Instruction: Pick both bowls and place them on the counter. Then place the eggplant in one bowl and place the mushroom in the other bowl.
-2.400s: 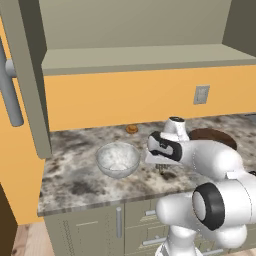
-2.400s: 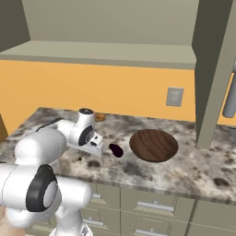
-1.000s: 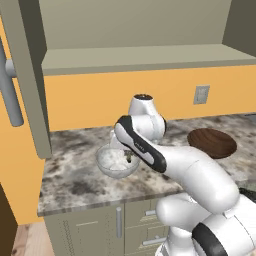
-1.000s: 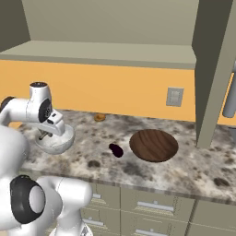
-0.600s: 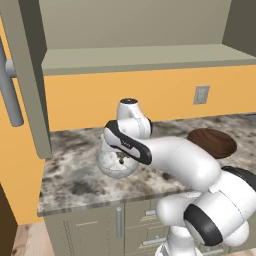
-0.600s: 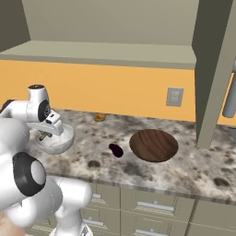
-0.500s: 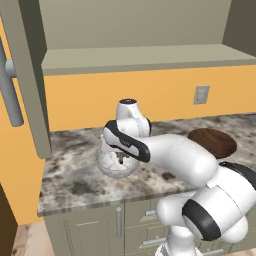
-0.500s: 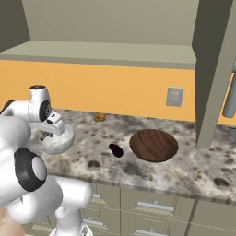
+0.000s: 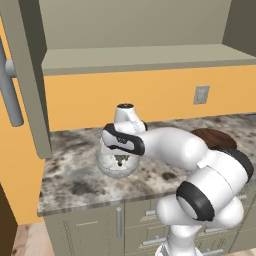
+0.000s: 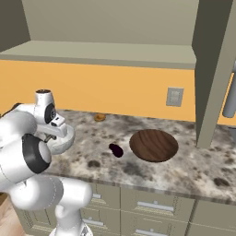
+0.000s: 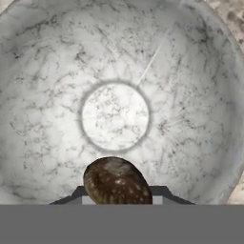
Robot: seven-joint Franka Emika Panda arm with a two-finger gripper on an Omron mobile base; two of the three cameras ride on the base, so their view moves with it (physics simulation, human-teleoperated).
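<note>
The grey-white marbled bowl [image 9: 114, 170] [image 10: 63, 137] [image 11: 190, 95] stands on the counter [image 9: 75, 186] [image 10: 193, 171] at its left part. My gripper [image 9: 120, 158] [image 11: 119, 196] hangs just over the bowl's inside, shut on the tan-brown mushroom [image 11: 117, 181], which sits above the near wall of the bowl. The dark brown wooden bowl [image 9: 214, 138] [image 10: 153, 144] rests on the counter to the right. A dark purple eggplant [image 10: 116, 150] lies on the slab just left of the wooden bowl.
A small orange-brown lump [image 10: 99, 117] lies near the back wall. An open cabinet shelf [image 9: 145, 55] runs above the counter, with a cabinet door [image 9: 22, 80] swung open at the left. A wall socket [image 10: 174, 97] is on the orange backsplash.
My arm has swung left from the eggplant's side to the marbled bowl and dipped lower over it, mushroom still gripped. Bowls and eggplant have not moved.
</note>
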